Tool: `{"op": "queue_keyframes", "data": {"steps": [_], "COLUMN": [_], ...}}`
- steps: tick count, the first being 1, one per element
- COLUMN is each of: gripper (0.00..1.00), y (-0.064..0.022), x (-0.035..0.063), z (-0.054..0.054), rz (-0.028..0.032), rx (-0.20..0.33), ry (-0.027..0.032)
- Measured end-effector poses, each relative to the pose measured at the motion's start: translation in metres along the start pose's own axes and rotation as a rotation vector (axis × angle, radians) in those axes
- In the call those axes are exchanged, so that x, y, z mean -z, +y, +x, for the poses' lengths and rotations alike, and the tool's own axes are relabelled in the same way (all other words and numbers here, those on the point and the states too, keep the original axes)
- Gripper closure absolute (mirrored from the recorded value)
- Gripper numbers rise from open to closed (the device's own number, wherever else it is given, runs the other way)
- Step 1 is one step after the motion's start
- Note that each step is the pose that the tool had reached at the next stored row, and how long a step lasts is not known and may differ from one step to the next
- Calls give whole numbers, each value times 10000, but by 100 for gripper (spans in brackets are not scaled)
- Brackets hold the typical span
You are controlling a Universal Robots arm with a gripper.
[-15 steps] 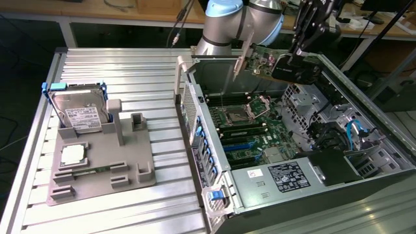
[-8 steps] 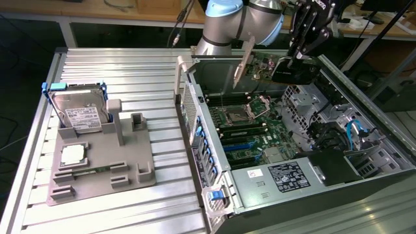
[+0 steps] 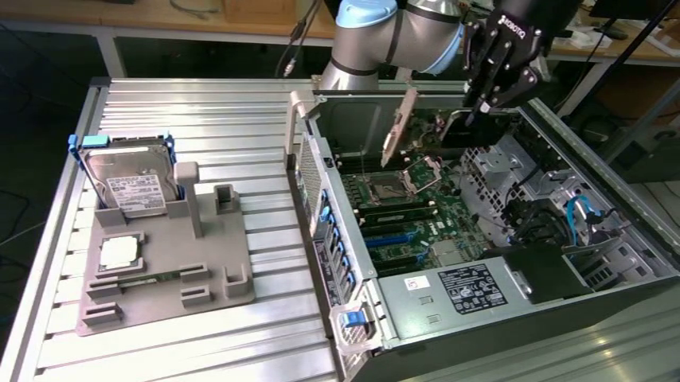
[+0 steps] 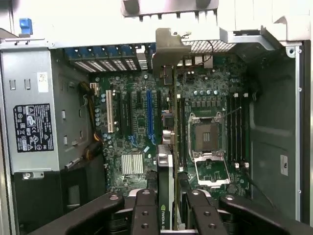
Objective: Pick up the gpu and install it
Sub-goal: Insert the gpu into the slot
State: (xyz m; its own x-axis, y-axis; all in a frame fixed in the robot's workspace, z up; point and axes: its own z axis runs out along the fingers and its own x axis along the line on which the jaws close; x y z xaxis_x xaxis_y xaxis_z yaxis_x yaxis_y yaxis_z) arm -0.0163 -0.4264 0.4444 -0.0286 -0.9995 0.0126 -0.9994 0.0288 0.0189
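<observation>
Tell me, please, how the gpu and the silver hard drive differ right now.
The gpu is a thin dark card clamped in the gripper; the hard drive is a thicker silver block with a white label. The gpu hangs over the open computer case, while the hard drive leans in the grey holder outside it. The hard drive has a blue frame; the gpu a metal bracket. Both stand on edge.

The silver-grey arm (image 3: 415, 36), capped with pale blue joint covers, carried a black gripper (image 3: 486, 107) lettered in white; round silvery pins studded its black fingers (image 4: 145, 210).
</observation>
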Motion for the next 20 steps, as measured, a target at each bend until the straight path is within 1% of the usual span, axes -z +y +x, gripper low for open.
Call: {"op": "queue_keyframes", "data": {"steps": [1,2,3,4,5,6,7,8,9,10,11,13,15,20], "gripper": [73,73,73,73,73,73,73,73,73,73,73,73,73,73], "y": [-4,-19,-31,-36,-38,-37,87,167,188,206,204,236,281,326], "x": [-92,-162,-218,-305,-368,-474,-574,-656,-713,-819,-937,-963,-992,-1023], "z": [-1,-2,-3,-4,-2,15,18,19,19,19,70,95,97,116], "rz": [7,8,5,3,3,91,143,170,293,334,334,384,398,414], "rx": [497,452,274,191,191,161,142,137,135,131,123,120,120,119], "ry": [22,22,19,17,18,19,16,14,13,11,12,10,11,10]}}
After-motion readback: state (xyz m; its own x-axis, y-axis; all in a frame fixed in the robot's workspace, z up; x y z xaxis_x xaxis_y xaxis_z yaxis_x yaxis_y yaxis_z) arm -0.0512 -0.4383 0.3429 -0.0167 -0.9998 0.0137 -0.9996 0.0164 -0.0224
